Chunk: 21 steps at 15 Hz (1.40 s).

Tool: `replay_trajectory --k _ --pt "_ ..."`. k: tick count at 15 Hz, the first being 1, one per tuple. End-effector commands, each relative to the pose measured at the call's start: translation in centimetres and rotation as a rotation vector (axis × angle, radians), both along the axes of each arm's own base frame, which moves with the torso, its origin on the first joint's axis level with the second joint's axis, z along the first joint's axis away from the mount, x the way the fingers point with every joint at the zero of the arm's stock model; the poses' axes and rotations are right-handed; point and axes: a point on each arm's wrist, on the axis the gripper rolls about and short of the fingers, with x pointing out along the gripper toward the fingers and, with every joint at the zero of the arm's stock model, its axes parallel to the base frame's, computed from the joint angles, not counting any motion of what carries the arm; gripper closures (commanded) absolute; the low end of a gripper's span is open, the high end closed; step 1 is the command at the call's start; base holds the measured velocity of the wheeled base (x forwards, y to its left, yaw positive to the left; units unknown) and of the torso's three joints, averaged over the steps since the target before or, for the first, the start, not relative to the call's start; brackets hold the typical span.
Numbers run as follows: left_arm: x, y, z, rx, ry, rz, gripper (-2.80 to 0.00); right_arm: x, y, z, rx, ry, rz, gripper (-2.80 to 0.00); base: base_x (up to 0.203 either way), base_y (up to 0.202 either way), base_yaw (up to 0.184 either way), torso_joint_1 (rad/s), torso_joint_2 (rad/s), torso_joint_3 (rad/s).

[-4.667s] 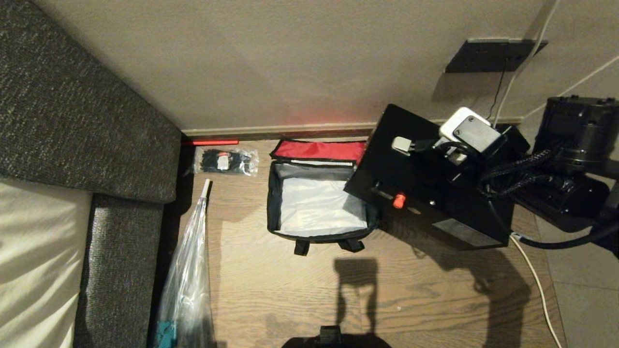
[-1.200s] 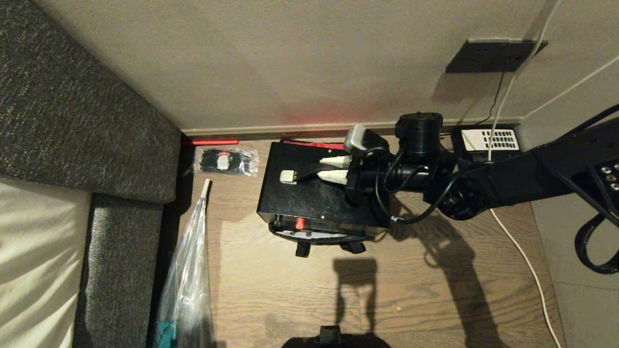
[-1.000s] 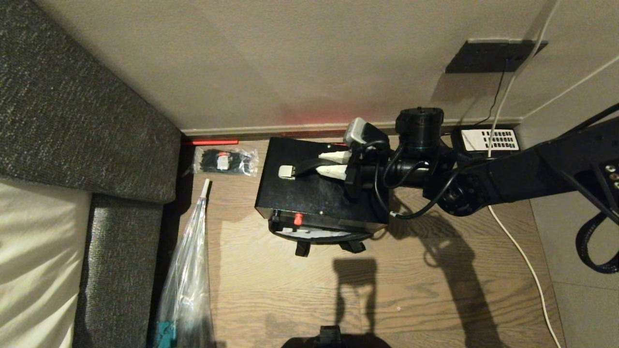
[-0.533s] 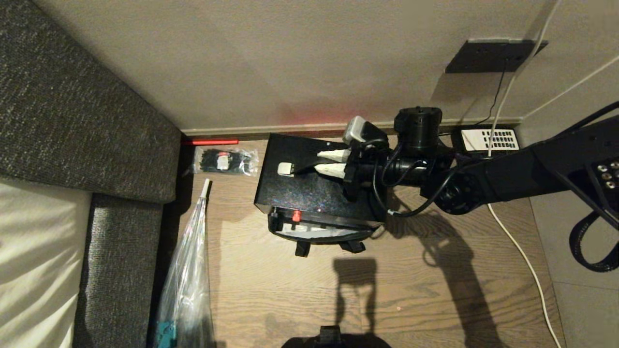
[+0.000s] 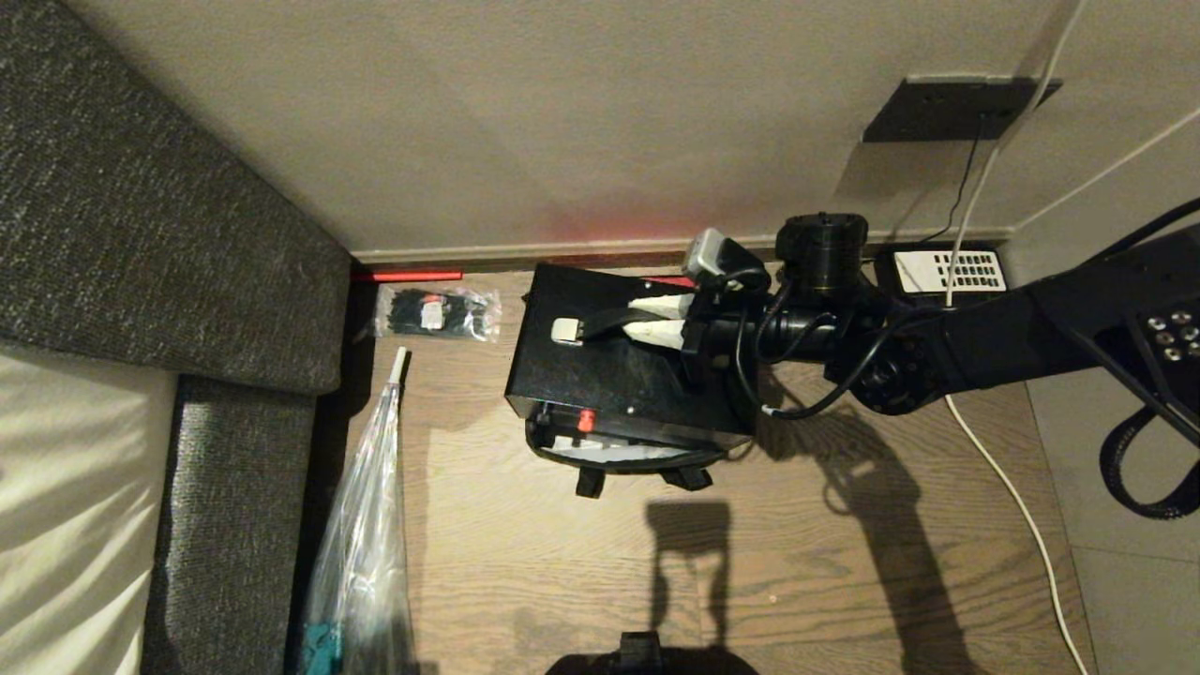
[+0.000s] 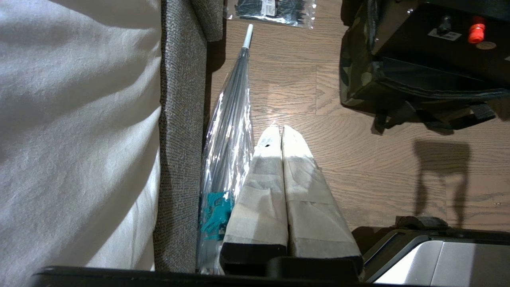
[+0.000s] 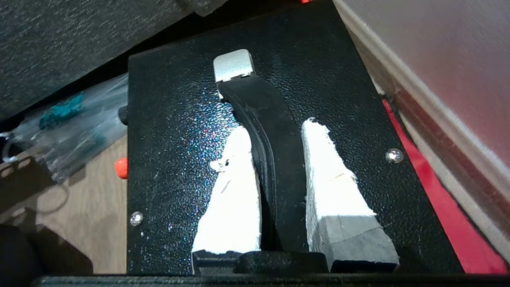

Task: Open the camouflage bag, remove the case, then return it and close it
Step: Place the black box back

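Head view: right arm reaches in from the right, roughly level, forearm pointing left; right gripper [image 5: 667, 319] clamped on the case's [image 5: 609, 380] black top handle [image 7: 275, 159]; case sits over the open camouflage bag [image 5: 619, 457] by the far wall; left gripper [image 6: 281, 137] pressed together above floor, near the sofa [image 6: 179, 119].
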Motion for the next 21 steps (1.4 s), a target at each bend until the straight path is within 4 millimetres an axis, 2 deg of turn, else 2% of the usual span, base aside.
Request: replay_trajectory --k 1,9,21 --pt "0.0 0.0 -0.1 0.000 0.001 0.000 0.00 0.2 -0.5 -0.3 -0.004 0.004 0.005 0.00 0.000 0.000 0.000 0.000 0.00 0.000" --pt "0.0 0.0 -0.1 0.000 0.001 0.001 0.00 -0.4 -0.9 -0.8 -0.020 0.039 0.020 0.00 0.000 0.000 0.000 0.000 0.00 0.000" --pt "0.0 0.0 -0.1 -0.002 0.001 0.002 0.00 -2.2 -1.8 2.1 0.003 0.034 0.041 0.00 0.000 0.000 0.000 0.000 0.00 0.000"
